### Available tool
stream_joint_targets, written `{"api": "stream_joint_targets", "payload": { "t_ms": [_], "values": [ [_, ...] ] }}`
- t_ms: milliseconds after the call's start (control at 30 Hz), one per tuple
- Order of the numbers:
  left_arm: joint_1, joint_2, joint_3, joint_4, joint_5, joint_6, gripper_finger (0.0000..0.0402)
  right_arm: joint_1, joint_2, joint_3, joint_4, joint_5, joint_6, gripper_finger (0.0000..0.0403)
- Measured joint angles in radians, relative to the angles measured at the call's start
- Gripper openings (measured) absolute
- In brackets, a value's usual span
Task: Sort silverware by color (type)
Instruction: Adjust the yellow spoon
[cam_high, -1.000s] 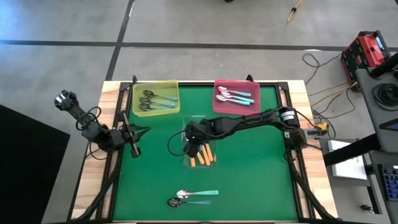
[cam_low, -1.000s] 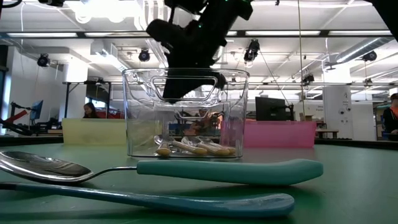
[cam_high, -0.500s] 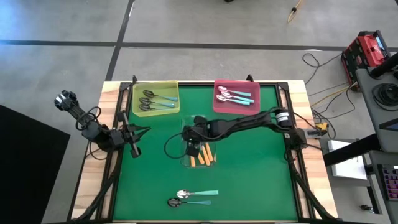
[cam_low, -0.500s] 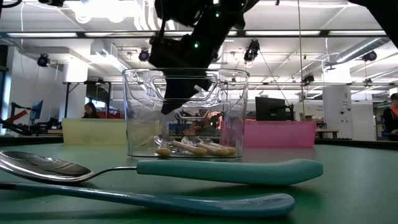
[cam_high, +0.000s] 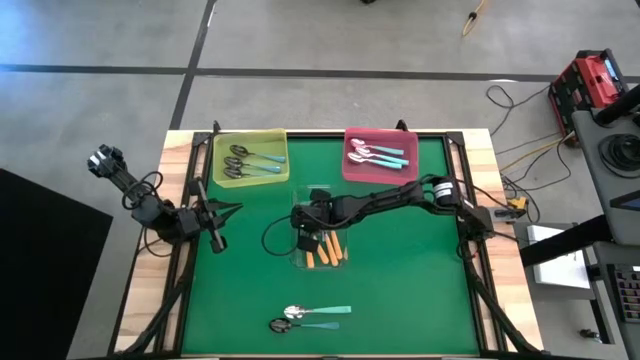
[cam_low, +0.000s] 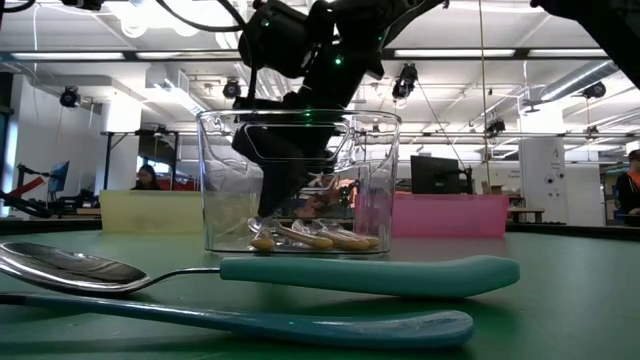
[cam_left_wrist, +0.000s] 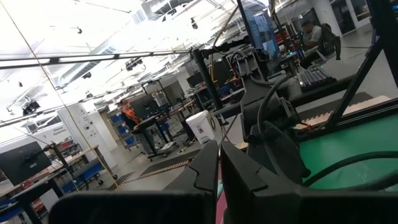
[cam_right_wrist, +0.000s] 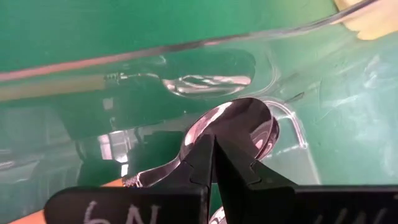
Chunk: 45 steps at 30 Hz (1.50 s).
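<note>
My right gripper (cam_high: 309, 238) reaches down into the clear tray (cam_high: 296, 262) in the middle of the table and is shut on an orange-handled spoon (cam_right_wrist: 233, 127). Other orange-handled spoons (cam_high: 330, 250) lie flat on that tray's floor (cam_low: 310, 238). Two teal-handled spoons (cam_high: 312, 318) lie side by side on the mat near the table's near edge (cam_low: 360, 272). My left gripper (cam_high: 218, 240) waits shut at the table's left side (cam_left_wrist: 219, 155). My right gripper pinches the spoon between its two fingers at the shiny bowl. The fingers come slanting down from above, lying across the spoon. The bowl shows past the fingertips (cam_right_wrist: 205, 155), close over the tray's floor; whether it rests there I cannot tell.
A yellow tray (cam_high: 222, 150) at the far left holds dark-bowled teal spoons. A pink tray (cam_high: 352, 172) at the far right holds silver-bowled teal spoons. Green mat lies open to the left and right of the clear tray. A black frame rims the table.
My right gripper has moved down from above the clear tray's rim into the tray, tipping steeper, with its fingers closing shut. The spoon has stayed near the tray's floor.
</note>
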Motion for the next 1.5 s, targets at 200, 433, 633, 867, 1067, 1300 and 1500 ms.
{"api": "stream_joint_targets", "payload": {
  "t_ms": [200, 433, 633, 867, 1067, 1300, 1500],
  "values": [
    [0.0, -0.001, 0.0, 0.0, 0.0, 0.0, 0.0, -0.012, 0.0, 0.0, -0.009, -0.015, 0.007, 0.0009],
    [0.0, 0.0, 0.0, 0.0, 0.0, 0.0, 0.0, -0.017, 0.017, -0.001, -0.026, -0.019, 0.013, 0.0009],
    [0.0, 0.0, 0.0, 0.0, 0.0, 0.0, 0.0, -0.017, 0.023, -0.001, -0.039, -0.001, 0.022, 0.0009],
    [0.0, 0.0, 0.0, 0.0, 0.0, 0.0, 0.0, -0.017, 0.023, -0.001, -0.103, 0.041, 0.035, 0.0009],
    [0.0, 0.0, 0.0, 0.0, 0.0, 0.0, 0.0, -0.017, 0.023, -0.001, -0.125, 0.043, 0.048, 0.0009],
    [0.0, 0.0, 0.0, 0.0, 0.0, 0.0, 0.0, -0.015, 0.023, 0.0, -0.165, 0.063, 0.071, 0.0009],
    [0.0, 0.0, 0.0, 0.0, 0.0, 0.0, 0.0, -0.014, 0.022, 0.0, -0.172, 0.063, 0.074, 0.0009]
  ]
}}
